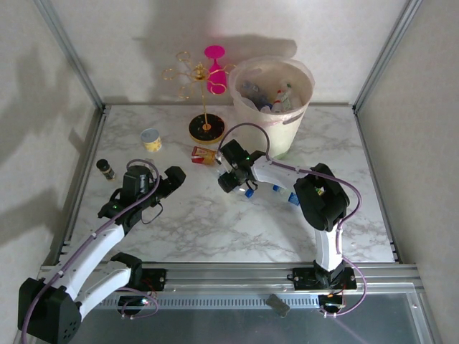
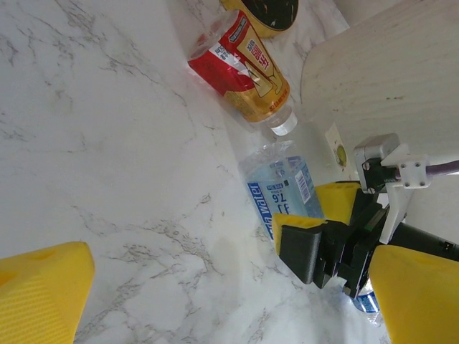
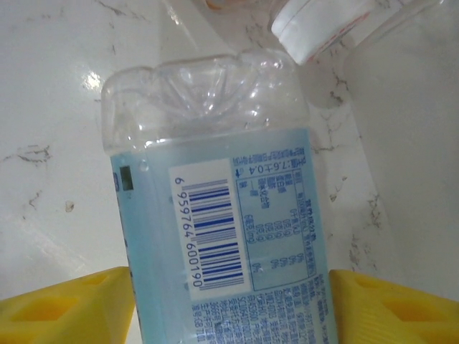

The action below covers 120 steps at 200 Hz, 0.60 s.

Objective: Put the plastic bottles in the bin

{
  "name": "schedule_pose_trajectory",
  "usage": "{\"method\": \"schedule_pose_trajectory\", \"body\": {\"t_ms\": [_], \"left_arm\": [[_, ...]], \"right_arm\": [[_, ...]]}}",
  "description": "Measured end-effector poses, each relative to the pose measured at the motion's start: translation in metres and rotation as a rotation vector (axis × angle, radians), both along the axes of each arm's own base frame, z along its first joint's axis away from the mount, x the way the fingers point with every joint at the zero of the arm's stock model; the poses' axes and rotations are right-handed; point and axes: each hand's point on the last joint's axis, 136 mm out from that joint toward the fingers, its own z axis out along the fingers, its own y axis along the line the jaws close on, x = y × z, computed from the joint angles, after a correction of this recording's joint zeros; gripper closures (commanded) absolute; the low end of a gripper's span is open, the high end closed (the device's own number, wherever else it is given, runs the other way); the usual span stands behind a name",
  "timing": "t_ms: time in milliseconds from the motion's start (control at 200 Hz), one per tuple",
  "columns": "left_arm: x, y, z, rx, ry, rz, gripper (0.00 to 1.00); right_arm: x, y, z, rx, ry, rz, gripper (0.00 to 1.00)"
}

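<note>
Flat on the marble worktop [image 1: 193, 222], at 6 to 7 o'clock from the bin [image 1: 262, 115]: a blue-label bottle [image 3: 229, 215], clear, lying on its side. Straddled by the right end effector [image 3: 229, 315], one yellow pad at each flank of the label, both very near the plastic. Cannot tell whether clenched on it or merely set beside it. Past its crumpled clear end, at 1 o'clock in the right wrist view, a white cap [image 3: 319, 25]. Belongs to a red-and-gold bottle [image 2: 247, 68], also lying down, between the blue-label bottle and the black foot of the gold wire stand [image 1: 206, 127]. Left end effector [image 1: 174, 178] released: pads spread wide, nothing between them, at 9 o'clock from the right one and apart from it. Bin standing at 1 o'clock of the worktop, against the back edge, with several bottles [image 1: 269, 97] heaped inside. Short yellow cup [image 1: 150, 138] at 10 o'clock. Small dark vial [image 1: 105, 168] at 9 o'clock, near the left edge. Pink glass [image 1: 214, 68] hung on the stand, at 9 o'clock from the bin's rim.
</note>
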Motion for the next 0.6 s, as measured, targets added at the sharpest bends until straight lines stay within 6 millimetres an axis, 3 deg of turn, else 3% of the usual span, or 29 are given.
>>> {"method": "schedule_pose_trajectory", "body": {"t_ms": [275, 601], "left_arm": [[0.001, 0.0, -0.001, 0.005, 0.005, -0.002, 0.02], [0.003, -0.008, 0.021, 0.005, -0.049, -0.033, 0.03]], "right_arm": [[0.005, 0.005, -0.003, -0.003, 0.003, -0.001, 0.45], [-0.005, 0.011, 0.003, 0.002, -0.005, 0.023, 0.49]]}}
